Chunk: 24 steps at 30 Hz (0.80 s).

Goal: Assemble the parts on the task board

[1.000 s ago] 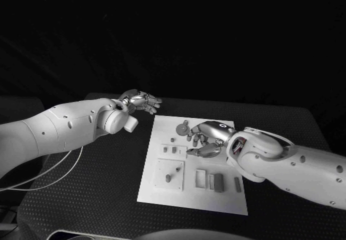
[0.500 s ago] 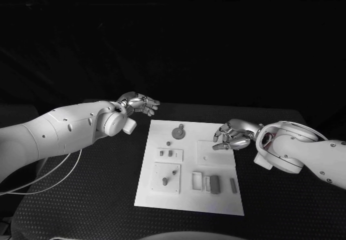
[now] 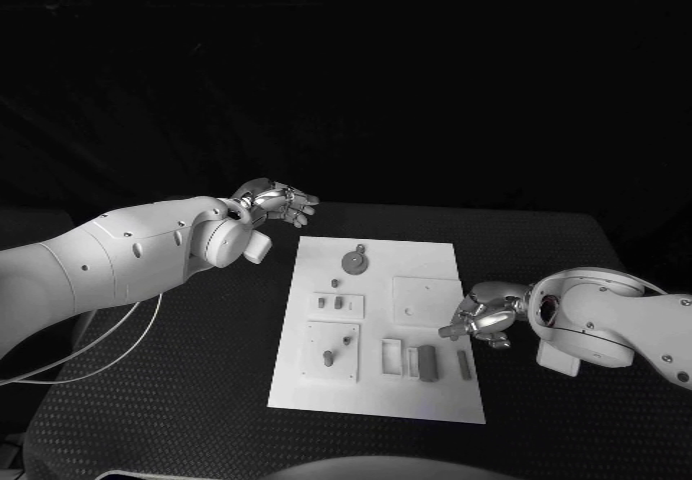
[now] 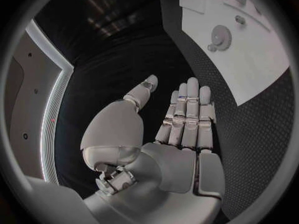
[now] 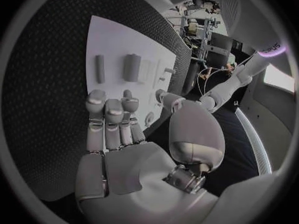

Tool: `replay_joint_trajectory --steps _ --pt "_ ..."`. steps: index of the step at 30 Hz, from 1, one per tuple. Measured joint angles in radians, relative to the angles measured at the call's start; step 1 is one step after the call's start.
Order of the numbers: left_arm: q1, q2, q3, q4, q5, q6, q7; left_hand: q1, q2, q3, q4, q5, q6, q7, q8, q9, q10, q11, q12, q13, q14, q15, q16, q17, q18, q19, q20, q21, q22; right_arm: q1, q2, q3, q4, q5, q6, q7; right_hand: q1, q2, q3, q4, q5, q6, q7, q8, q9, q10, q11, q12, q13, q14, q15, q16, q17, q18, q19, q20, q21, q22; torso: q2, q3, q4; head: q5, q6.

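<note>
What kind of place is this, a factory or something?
More likely a robot test lab than a factory, though that is a guess. A black table bears just a white task board with small parts for practice assembly, and the right wrist view shows racks of equipment behind.

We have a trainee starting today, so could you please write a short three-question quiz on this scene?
1. True or false: the left hand holds a part.
2. Which hand is at the board's edge? A) left B) right
3. Fill in: the round gear lies at the board's ____ end, seen from the robot.

Key: 1 false, its fingers are apart and hold nothing; 2 B; 3 far.
</note>
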Motion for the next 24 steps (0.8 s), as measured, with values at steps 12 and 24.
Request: replay_joint_trajectory --steps 12,24 --pt "0.000 0.000 0.000 0.006 0.000 0.001 0.000 0.000 0.000 0.000 0.000 0.000 0.000 0.000 0.000 0.000 0.000 0.000 0.000 0.000 0.000 0.000 0.000 0.001 -0.001 0.000 0.000 -0.004 0.001 -0.009 0.047 -0.030 -0.010 0.049 0.020 -0.103 -0.004 0.013 0.037 0.017 0.000 0.019 -0.019 -0.022 0.002 0.016 -0.016 0.041 0.032 0.026 -0.008 -0.001 0.022 0.000 0.022 -0.015 0.007 0.000 0.000 -0.0012 0.0012 -0.012 -0.005" --pt "0.000 -0.002 0.000 0.009 0.000 0.003 -0.001 -0.004 0.004 0.000 0.000 0.000 0.000 0.000 0.000 0.000 0.000 0.000 0.000 0.000 0.000 0.000 0.000 0.002 0.009 0.004 -0.004 -0.004 0.002 -0.047 0.092 -0.034 -0.031 0.056 0.014 -0.148 -0.059 -0.017 0.037 0.037 0.000 0.023 -0.023 -0.041 -0.014 0.019 -0.019 0.042 0.039 0.034 -0.009 -0.009 0.038 0.000 0.020 -0.009 0.015 0.000 0.002 -0.0016 0.0031 -0.015 -0.015"
